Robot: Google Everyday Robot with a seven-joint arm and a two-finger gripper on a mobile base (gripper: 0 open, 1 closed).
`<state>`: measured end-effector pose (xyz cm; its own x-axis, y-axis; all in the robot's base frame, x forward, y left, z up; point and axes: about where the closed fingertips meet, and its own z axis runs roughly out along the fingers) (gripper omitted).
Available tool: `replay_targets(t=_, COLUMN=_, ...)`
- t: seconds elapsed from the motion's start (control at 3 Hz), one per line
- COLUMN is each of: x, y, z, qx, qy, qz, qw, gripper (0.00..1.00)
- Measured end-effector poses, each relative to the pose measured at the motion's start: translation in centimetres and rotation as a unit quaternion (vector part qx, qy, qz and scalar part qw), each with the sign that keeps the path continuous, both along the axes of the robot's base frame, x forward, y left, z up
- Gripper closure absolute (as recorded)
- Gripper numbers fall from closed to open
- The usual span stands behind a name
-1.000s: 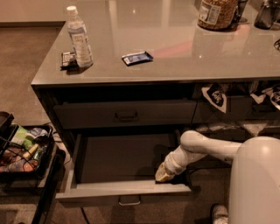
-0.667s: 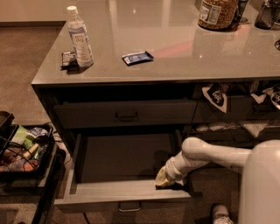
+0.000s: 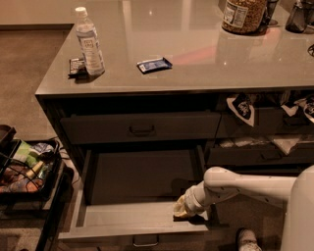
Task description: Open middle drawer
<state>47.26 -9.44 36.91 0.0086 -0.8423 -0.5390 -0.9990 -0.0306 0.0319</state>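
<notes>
While the robot's pale body [image 3: 299, 215] is filling the lower right corner, the middle drawer [image 3: 140, 179] is standing pulled well out of the cabinet toward the camera. Its plain grey interior is showing, and its small loop handle [image 3: 145, 240] is sitting at the centre of the front panel by the bottom edge. The end effector [image 3: 182, 211] is sitting inside this drawer at its front right corner, just behind the front wall, on the end of the white arm [image 3: 245, 185] that is reaching in from the right. It is closed, but I cannot tell whether it is gripping anything. To the left, a black wire basket [image 3: 7, 162] is holding colourful packets. Above the open drawer, the top drawer [image 3: 98, 128] is lying flush with the cabinet. Farther back, on the grey surface [image 3: 206, 63], a water bottle [image 3: 89, 41] is standing upright near the left edge, with a small dark packet [image 3: 76, 66] just beside it. A blue packet [image 3: 154, 64] is lying flat to its right, and a jar [image 3: 243, 14] is standing at the far side.
</notes>
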Motion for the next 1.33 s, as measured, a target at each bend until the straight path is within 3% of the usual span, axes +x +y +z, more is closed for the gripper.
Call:
replay_targets(t=0.33, x=0.7, y=-0.2, z=-0.3, qx=0.008, qy=-0.006, qz=-0.005, qw=0.9999, gripper=1.0)
replay_targets(t=0.67, x=4.4, y=-1.2, z=-0.2, qx=0.014, qy=-0.04, qz=-0.007, qw=0.9991, gripper=1.0)
replay_targets(t=1.0, x=10.3, y=-3.0, z=2.5, qx=0.026, qy=-0.099, qz=-0.019, qw=0.9945, gripper=1.0)
replay_targets(t=1.33, x=14.0, y=-5.9, z=6.3, qx=0.016, qy=-0.15, qz=-0.046, qw=0.9875, gripper=1.0)
